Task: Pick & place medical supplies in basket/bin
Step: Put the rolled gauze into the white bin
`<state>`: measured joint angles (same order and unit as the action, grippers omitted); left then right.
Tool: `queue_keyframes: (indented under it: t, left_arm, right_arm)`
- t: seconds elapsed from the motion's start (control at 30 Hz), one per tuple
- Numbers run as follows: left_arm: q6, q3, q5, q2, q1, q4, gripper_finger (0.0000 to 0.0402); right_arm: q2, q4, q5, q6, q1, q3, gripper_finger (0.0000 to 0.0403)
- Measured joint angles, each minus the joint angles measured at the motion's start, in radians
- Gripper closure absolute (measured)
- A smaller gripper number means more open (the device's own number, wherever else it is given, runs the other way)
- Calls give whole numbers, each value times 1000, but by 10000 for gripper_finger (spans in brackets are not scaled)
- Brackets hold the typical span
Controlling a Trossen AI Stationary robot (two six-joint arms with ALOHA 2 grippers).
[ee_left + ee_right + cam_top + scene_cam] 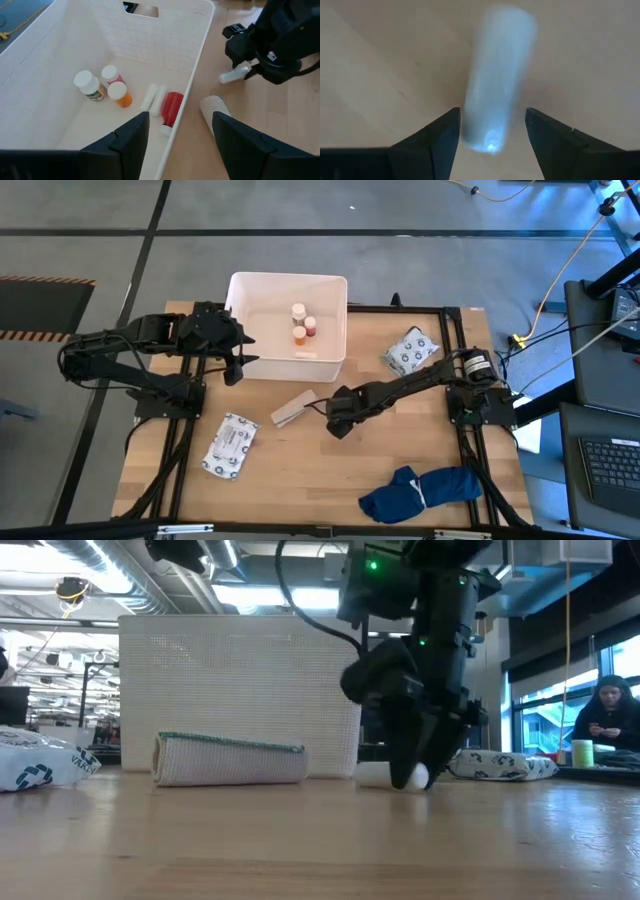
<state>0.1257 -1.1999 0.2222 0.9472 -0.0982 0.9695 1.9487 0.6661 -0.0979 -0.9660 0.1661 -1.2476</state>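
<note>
A small white cylinder [497, 80] lies on its side on the wooden table, also visible in the low view [385, 775]. My right gripper [492, 135] is open and points down over it [415, 772], one finger on each side of one end. Beside it lies the tan bandage roll [293, 410]. The white tub [240, 290] holds a white-capped vial [90, 86], a red-pink bottle [112, 75], an orange bottle [120, 94], two white cylinders [152, 97] and a red bottle lying down [171, 107]. My left gripper [180, 145] hovers open over the tub's near-left corner [238, 370]. My right gripper straddles one end of the white cylinder [487, 135] from above, fingers pointing down and across it. The cylinder lies flat on the table. A narrow gap shows beside each finger; I cannot tell whether either finger touches it.
One white printed packet [230, 445] lies at the near left and another [410, 350] to the right of the tub. A dark blue cloth bundle [420, 492] lies near the table's near-right edge. A person [605, 715] sits in the room beyond.
</note>
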Motion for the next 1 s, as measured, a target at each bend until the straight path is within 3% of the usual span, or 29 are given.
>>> queue_keyframes:
  t: [0.3, 0.63, 0.7, 0.8, 0.9, 1.0]
  left_arm:
    - [1, 0, 0, 0, 0, 0, 190]
    - [2, 0, 4, 0, 0, 0, 190]
    - [2, 0, 4, 0, 0, 0, 190]
    - [2, 0, 4, 0, 0, 0, 190]
    - [2, 0, 4, 0, 0, 0, 190]
    - [2, 0, 3, 0, 0, 0, 190]
  right_arm:
    - [-6, -19, -14, 25, -4, 30, 194]
    - [-6, 0, -27, 132, -6, 29, 321]
    - [-4, 6, 27, 202, -8, 14, 344]
    - [-2, 8, 213, 354, -6, -26, 363]
    - [-6, 17, 406, 482, 5, -85, 365]
    - [-14, 65, 518, 571, 6, -170, 354]
